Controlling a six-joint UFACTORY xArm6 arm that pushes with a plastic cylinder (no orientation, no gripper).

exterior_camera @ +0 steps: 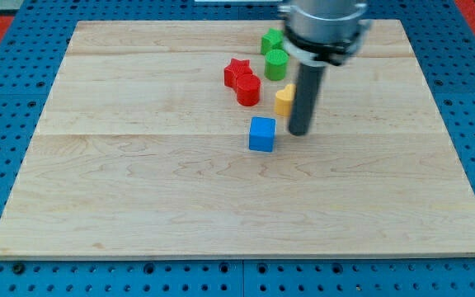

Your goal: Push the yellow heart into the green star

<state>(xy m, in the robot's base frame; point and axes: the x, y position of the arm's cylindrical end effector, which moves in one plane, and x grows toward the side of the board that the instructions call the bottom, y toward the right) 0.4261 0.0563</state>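
The yellow heart point(284, 99) lies near the board's middle, partly hidden behind my rod. My tip point(299, 132) is just below and right of it, touching or nearly so. The green star point(271, 40) sits near the view's top, with a green cylinder point(276, 64) just below it, between the heart and the star. The arm's body covers the area right of the star.
A red star point(237, 71) and a red cylinder point(248, 89) sit left of the heart. A blue cube point(262, 134) lies just left of my tip. The wooden board point(138, 181) lies on a blue pegboard.
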